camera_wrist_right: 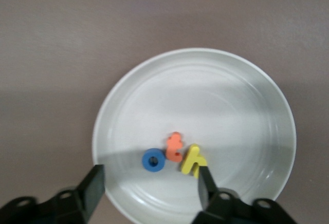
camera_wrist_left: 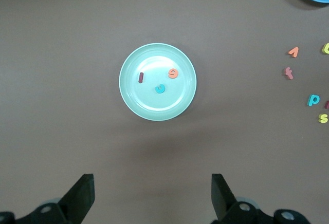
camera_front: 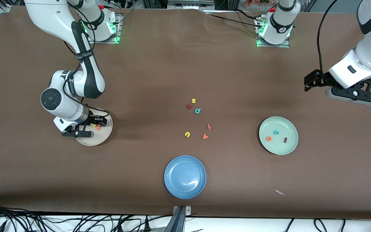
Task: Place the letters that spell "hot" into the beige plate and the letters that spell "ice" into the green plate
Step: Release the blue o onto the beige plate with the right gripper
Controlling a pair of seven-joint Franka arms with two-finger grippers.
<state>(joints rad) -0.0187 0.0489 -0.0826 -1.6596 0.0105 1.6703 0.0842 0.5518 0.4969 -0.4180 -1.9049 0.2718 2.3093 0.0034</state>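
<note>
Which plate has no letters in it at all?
The blue plate, nearest the front camera, holds nothing. The beige plate holds three letters under the right gripper, and the green plate holds three too.

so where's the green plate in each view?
Front view: green plate toward the left arm's end of the table, holding three letters.
Left wrist view: green plate mid-picture, ahead of the open left gripper.
Right wrist view: not in it.
Shared landmark: teal c on the plate.
</note>
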